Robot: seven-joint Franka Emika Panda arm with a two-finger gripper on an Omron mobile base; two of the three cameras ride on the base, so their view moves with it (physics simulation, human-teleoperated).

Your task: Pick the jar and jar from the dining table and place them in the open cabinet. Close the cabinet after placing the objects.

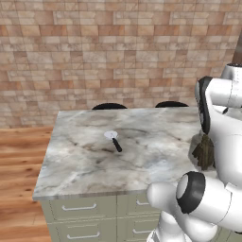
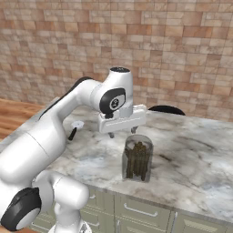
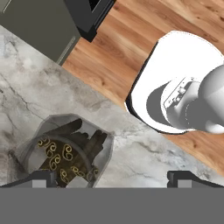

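My two-finger gripper (image 2: pixel 122 133) hangs with its jaws spread wide and nothing between them, just above the clear glass cylindrical jar (image 2: pixel 136 158). That jar stands upright on the grey-veined white marble dining table (image 2: pixel 191 159), near its front edge. Through the glass I see dark brown upright sticks, curled like scrolls at their tops. A small white-headed black-handled utensil (image 1: pixel 114 139) lies flat well away from the jar, toward the table's middle.

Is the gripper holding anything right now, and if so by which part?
Nothing is held. The gripper hangs open just above the jar on the dining table, jaws not around it.
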